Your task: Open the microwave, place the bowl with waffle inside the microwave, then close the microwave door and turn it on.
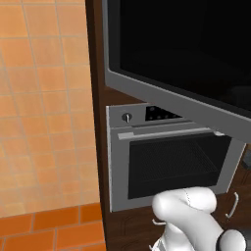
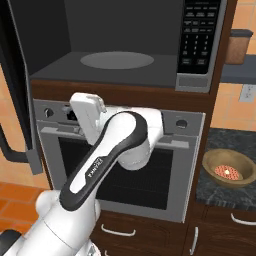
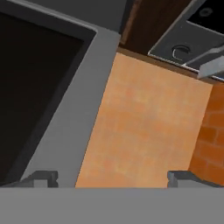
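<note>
The microwave (image 2: 120,47) stands open, its grey cavity and round turntable (image 2: 117,60) bare, and its keypad (image 2: 198,35) is on the right. The microwave door (image 1: 186,44), black glass in a grey frame, is swung out to the left; its edge shows as a dark panel (image 2: 15,85). A brown bowl (image 2: 228,168) holding a reddish waffle (image 2: 228,172) rests on the dark counter at the right, well apart from the arm. My gripper (image 3: 113,179) is open and holds nothing. In the hand view it looks past the door's grey frame (image 3: 74,118).
The grey oven (image 2: 125,165) with knob and bar handle sits under the microwave, right behind my arm. Drawers with metal handles (image 2: 118,231) lie below. A brown jar (image 2: 237,46) stands on a shelf at the upper right. Orange tiled wall (image 1: 44,108) and floor lie to the left.
</note>
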Motion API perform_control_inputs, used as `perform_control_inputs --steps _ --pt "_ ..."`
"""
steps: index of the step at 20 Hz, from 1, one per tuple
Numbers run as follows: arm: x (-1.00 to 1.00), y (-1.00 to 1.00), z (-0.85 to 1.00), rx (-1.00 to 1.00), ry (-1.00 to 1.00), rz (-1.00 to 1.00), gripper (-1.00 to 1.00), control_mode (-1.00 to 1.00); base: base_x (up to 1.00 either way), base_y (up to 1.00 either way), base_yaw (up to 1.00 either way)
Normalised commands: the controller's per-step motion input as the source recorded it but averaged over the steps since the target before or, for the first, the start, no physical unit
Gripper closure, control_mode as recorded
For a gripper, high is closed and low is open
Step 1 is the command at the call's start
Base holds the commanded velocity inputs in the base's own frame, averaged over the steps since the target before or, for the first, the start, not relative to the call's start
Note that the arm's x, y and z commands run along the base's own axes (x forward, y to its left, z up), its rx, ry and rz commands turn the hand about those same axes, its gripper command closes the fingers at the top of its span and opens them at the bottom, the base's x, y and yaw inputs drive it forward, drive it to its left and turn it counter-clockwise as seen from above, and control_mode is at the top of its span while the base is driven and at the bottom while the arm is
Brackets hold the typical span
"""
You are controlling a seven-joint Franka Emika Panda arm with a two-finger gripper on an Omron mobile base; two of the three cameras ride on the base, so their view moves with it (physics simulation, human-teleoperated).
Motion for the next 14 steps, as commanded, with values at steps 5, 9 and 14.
perform_control_inputs --steps 5,9,14 --pt "-0.45 1.00 0.00 0.07 -0.21 0.00 -1.00 -1.00 0.00 0.00 0.00" --pt "-0.42 0.97 0.00 0.06 -0.22 -0.06 -1.00 -1.00 0.00 0.00 0.00" --pt "-0.30 0.85 0.06 0.02 -0.21 -0.09 -1.00 -1.00 0.00 0.00 0.00"
